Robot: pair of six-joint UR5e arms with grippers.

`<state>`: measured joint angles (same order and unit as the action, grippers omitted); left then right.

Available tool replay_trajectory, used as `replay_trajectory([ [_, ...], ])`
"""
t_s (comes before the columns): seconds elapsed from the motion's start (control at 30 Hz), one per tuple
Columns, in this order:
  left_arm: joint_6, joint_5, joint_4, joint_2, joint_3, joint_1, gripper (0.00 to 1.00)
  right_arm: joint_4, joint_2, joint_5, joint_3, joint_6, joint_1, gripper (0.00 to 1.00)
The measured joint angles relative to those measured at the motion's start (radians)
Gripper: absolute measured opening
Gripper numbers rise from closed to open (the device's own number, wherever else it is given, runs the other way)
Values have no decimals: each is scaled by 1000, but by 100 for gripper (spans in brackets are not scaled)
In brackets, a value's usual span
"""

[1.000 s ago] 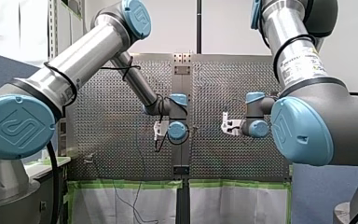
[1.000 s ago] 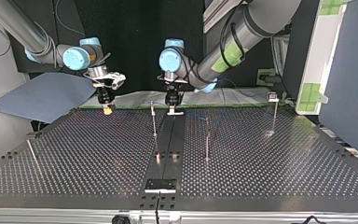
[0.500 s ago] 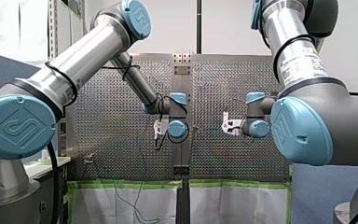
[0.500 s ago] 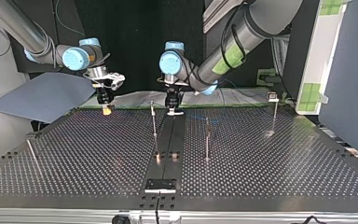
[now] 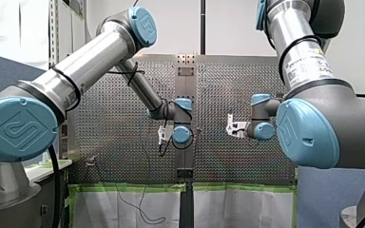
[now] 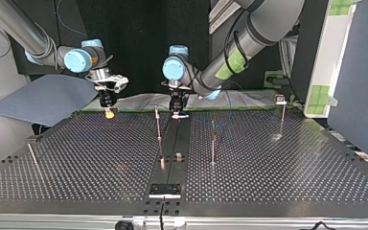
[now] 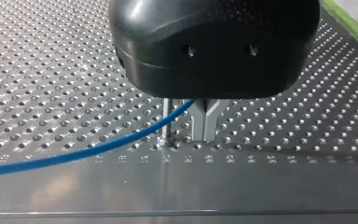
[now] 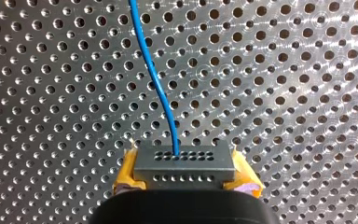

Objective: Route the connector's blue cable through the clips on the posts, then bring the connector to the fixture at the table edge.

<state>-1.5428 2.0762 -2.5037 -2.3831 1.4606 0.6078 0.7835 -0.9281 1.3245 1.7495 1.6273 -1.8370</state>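
- The perforated table (image 6: 292,167) carries four thin posts. One stands in the top view's middle (image 6: 158,125), one just right of it (image 6: 213,141), one far right with a clip on top (image 6: 282,120), and one leans near left (image 6: 32,158).
- My left arm (image 5: 90,61) and my right arm (image 5: 309,61) both reach to the table's far edge.
- A grey sheet (image 6: 43,98) lies off the table's far left corner, clear of the work.
- The fixture (image 6: 164,190) sits at the near edge, well apart from both grippers.
- My right gripper (image 6: 109,113) has its yellow pads clamped on the sides of the connector (image 8: 184,161), at the far left of the top view.
- My left gripper (image 7: 205,126) has its metal fingers pressed together low over the table, just beside a post (image 7: 167,122).
- The blue cable (image 8: 154,79) runs from the connector and crosses that post into the fork of the left fingers, which appear to hold it.
- No clip visibly holds the cable, so routing looks barely begun and delivery to the fixture remains.
- The middle posts stand between the connector and the fixture.
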Motion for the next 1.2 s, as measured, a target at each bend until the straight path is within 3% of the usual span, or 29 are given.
replay_trajectory([
  [0.63, 0, -1, -29, -2, -63, -31, 0, -21, 5, 7, -42, 0, 7, 0],
  [1.0, 5, 0, -57, -31, -89, -34, 0, -24, 9, 7, -49, 0, 13, 0],
  [1.03, 5, -1, -57, -31, -91, -34, 11, -24, 9, 7, -49, 0, 13, 0],
  [1.07, 6, -1, -58, -31, -93, -34, 31, -24, 9, 7, -50, 0, 13, 0],
  [1.1, 6, -1, -58, -31, -95, -34, 31, -24, 9, 6, -50, 0, 14, 0],
  [1.17, 6, -1, -58, -32, -97, -34, 58, -24, 10, 6, -50, -1, 14, 0],
  [1.2, 6, -1, -58, -32, -98, -34, 58, -24, 10, 6, -50, -1, 14, 0],
])
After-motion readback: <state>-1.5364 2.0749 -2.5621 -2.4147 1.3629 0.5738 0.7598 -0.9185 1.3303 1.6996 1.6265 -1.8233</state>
